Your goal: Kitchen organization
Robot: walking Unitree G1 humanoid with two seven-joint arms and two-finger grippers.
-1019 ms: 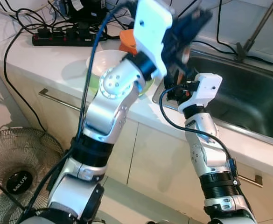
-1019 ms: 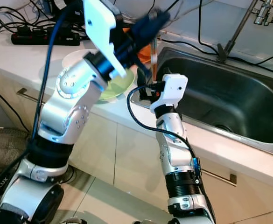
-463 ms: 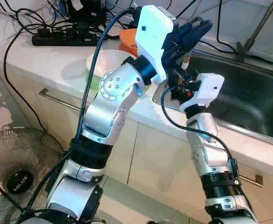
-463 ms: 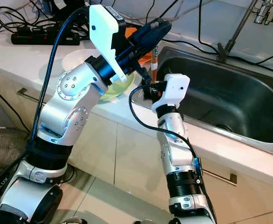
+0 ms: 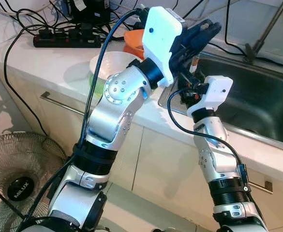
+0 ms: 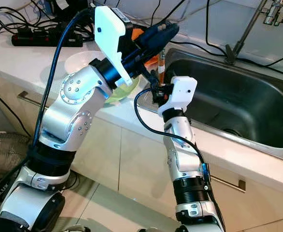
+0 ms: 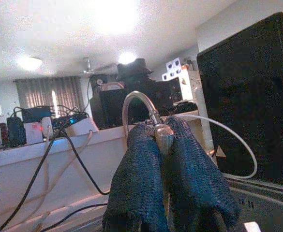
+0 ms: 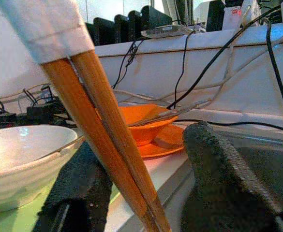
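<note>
Chopsticks (image 8: 107,145) hang upright between our grippers at the sink's (image 6: 257,104) near corner, so we judge the tidying only part done: nothing has yet been put away. Our left gripper (image 5: 201,34), raised over the counter (image 5: 44,60), pinches their top end, its fingers (image 7: 136,188) pressed together around a pale tip. Our right gripper (image 6: 156,91) waits just below with its fingers (image 8: 223,179) spread, the sticks passing between them ungrasped. Still on the counter are a white bowl (image 5: 107,65) on a green plate (image 6: 119,94) and an orange bowl (image 8: 141,123) on its saucer (image 8: 168,140). The sticks are slim, smooth, orange-brown wood with a white sleeve on top; the fingers look knitted and rough; the sink is dull steel.
</note>
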